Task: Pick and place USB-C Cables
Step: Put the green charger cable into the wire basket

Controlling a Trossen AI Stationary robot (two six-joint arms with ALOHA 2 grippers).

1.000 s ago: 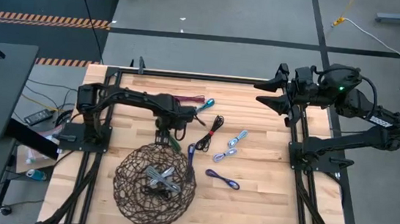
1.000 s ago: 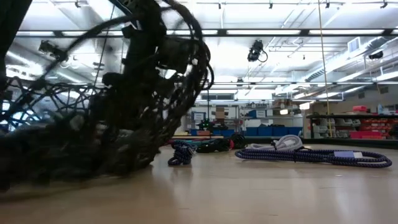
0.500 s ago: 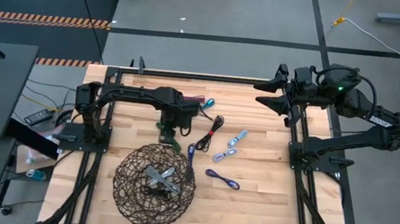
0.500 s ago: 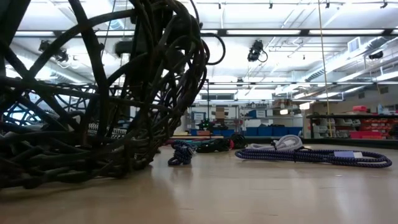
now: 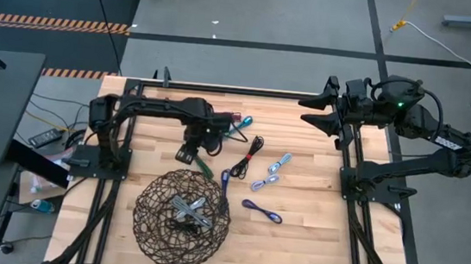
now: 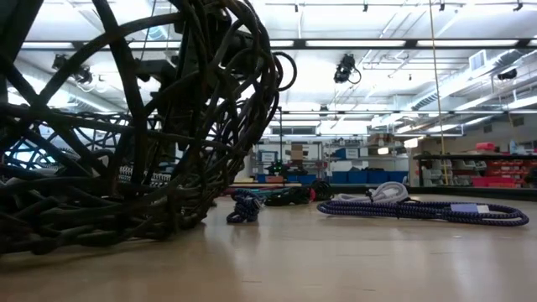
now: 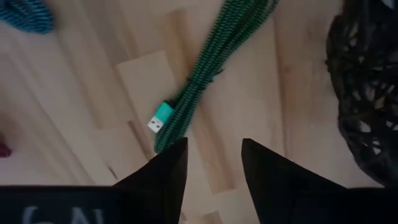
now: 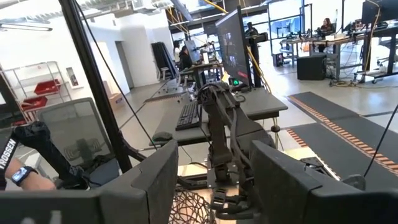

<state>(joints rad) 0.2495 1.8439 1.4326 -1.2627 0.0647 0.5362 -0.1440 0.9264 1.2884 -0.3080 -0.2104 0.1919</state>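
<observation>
The left gripper (image 7: 214,163) hangs with jaws apart, holding nothing, just above the near end of a green braided USB-C cable bundle (image 7: 211,78) lying flat on the wooden table (image 5: 312,235). Its long axis runs diagonally past the dark round wire-mesh basket (image 5: 181,219), with bare wood alongside. Farther off, the right gripper (image 5: 307,109) waits, fingers parted, over the table's back edge.

Grey concrete floor (image 5: 256,13) surrounds the wooden table (image 5: 304,225), with striped hazard tape (image 5: 51,21) at upper left. Ceiling light strips (image 6: 403,42) run above distant blue bins (image 6: 352,176).
</observation>
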